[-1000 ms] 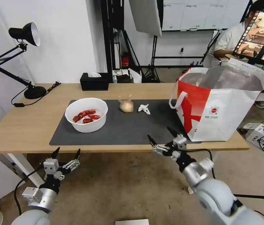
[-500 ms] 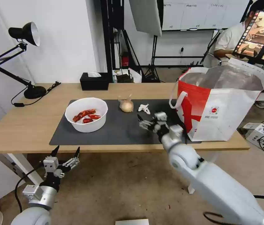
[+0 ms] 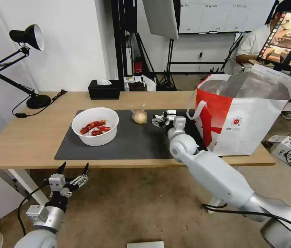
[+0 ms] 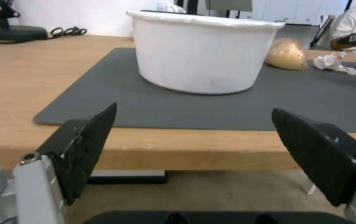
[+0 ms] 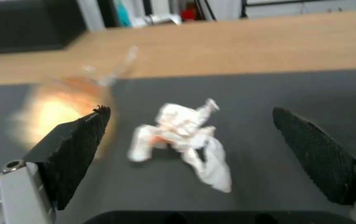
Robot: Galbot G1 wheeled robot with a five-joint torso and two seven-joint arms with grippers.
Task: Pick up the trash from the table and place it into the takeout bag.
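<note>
Nothing seems bagged yet: the bowl of crayfish shells [image 3: 95, 126], the knotted bag [image 3: 139, 116] and the crumpled tissue [image 5: 184, 137] lie on the tabletop [image 3: 31, 137]. The right end effector [image 5: 190, 149] is apart around the tissue; the left end effector [image 3: 72, 173] waits apart below the tabletop's edge.

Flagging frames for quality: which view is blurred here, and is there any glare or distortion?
Right wrist view: motion blur smears the crumpled tissue and knotted bag. Left wrist view: the white bowl is fairly sharp. Head view: wide-angle bending at the edges, soft sheen on the takeout bag foil lining.
</note>
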